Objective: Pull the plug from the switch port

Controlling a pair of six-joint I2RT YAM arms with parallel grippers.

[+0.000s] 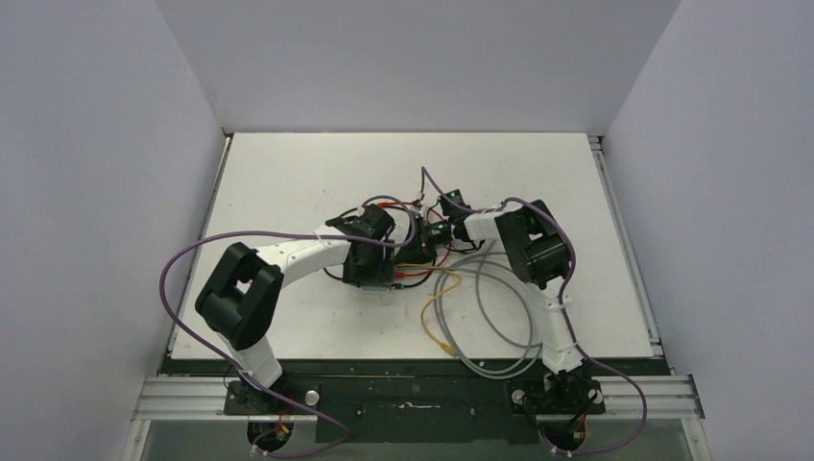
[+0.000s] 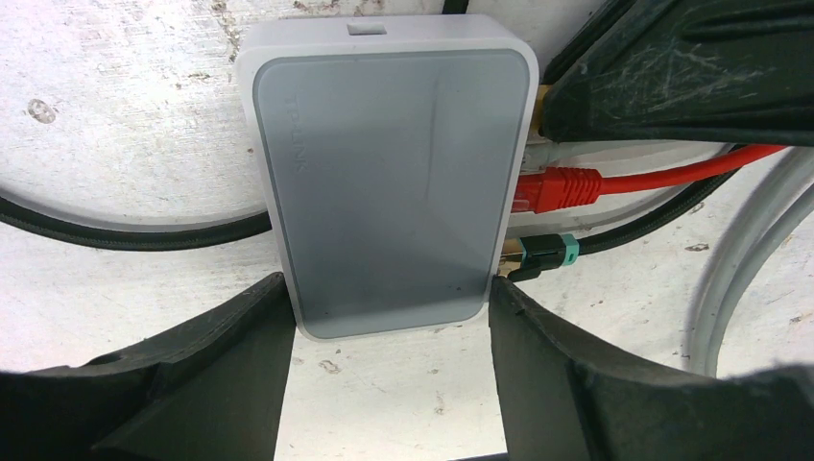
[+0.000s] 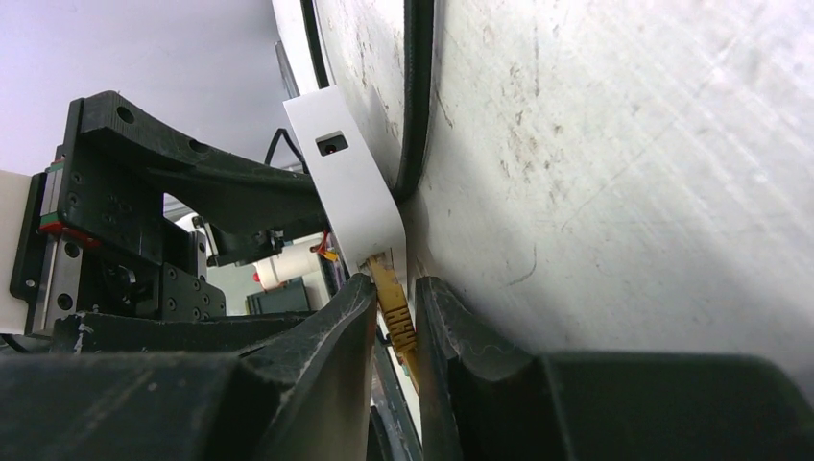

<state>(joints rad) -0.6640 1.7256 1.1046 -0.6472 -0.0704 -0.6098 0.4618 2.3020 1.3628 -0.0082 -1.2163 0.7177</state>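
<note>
The switch [image 2: 384, 182], a flat pale grey-blue box, lies on the white table. My left gripper [image 2: 389, 286] is shut on it, one black finger against each long side near the close end. Along its right edge sit a red plug [image 2: 562, 187] and a black plug with a teal band [image 2: 547, 252]. In the right wrist view a yellow plug [image 3: 395, 307] sticks out of the switch [image 3: 350, 192]. My right gripper [image 3: 395, 288] is closing on that plug, its fingers not yet pressing on it from both sides. From above, both grippers meet mid-table [image 1: 418, 248] and hide the switch.
Loops of grey cable [image 1: 490, 317] and a loose yellow cable end [image 1: 443, 336] lie in front of the right arm. A black cable [image 2: 125, 235] curves away left of the switch. The red cable [image 2: 691, 171] runs off to the right.
</note>
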